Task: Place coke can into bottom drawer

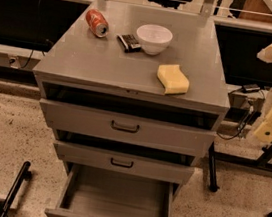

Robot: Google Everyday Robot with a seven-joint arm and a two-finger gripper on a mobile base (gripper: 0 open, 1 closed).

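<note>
The coke can is a small red-orange can with white lettering. It lies on its side on the rear left part of the cabinet's grey worktop, close to the left edge. Its long axis runs diagonally, and its silver end points toward the front right. The bottom drawer is the lowest and deepest drawer of the cabinet, a wide rectangular grey metal tray. It is pulled well out toward the camera, so its plain grey floor and side walls are open to view from above. Can and drawer are well apart. The end effector is at the right edge of the camera view.
</note>
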